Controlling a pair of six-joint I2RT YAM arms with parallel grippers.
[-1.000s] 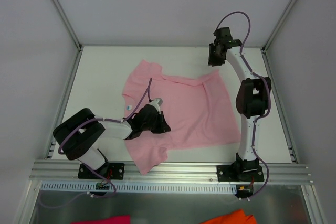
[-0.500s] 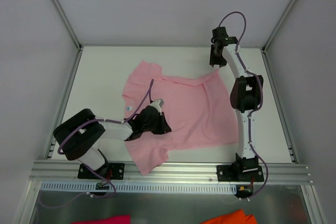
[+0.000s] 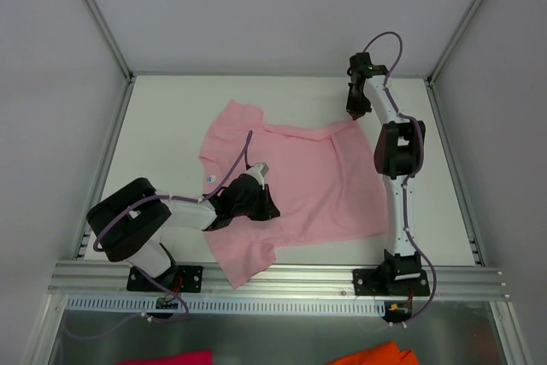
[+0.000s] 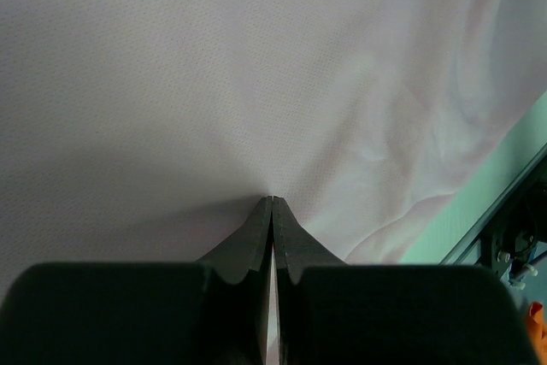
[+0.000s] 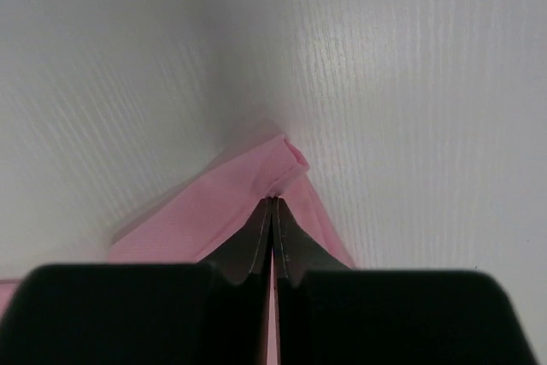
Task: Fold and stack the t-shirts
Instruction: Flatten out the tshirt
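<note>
right gripper point(image 5: 272, 204) pinched on pink t-shirt point(image 5: 231, 207) corner | white table point(image 5: 410, 83)

Nothing legible to report right now. The pink t-shirt point(image 3: 316, 185) does carry a small pale neck label point(image 3: 209, 176), lying near the left jaws, just off to their left in the overhead view, but it's far too small to read. Both wrist views show no print at all.

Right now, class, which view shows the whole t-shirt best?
The top view: it takes in the whole t-shirt, spread out with both sleeves showing. The left wrist view shows only a puckered patch of cloth, and the right wrist view only one pinched corner.
</note>
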